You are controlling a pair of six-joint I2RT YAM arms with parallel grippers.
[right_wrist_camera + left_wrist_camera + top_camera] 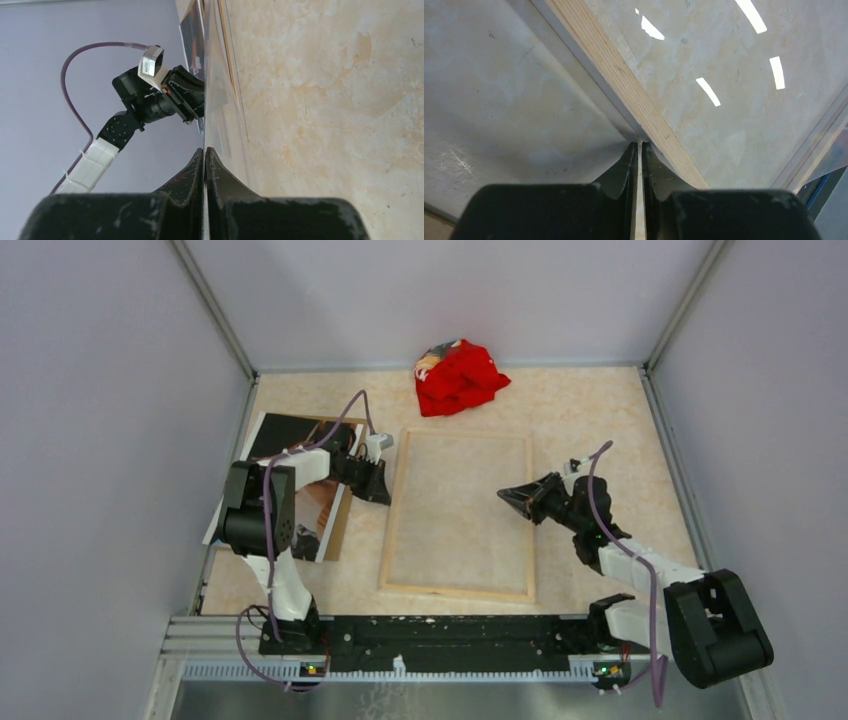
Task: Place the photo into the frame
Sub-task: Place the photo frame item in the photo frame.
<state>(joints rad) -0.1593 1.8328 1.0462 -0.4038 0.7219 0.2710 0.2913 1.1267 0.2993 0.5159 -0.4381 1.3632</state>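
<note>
At the left edge of the frame (456, 591), your left gripper (640, 146) shows only a thin slit, and your right gripper (204, 150) is closed tight.

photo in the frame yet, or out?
Out. The photo lies left of the frame; only bare tabletop shows through its pane.

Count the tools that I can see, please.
2. The left tool is at the frame's left edge; the right tool is at its right edge.
</note>
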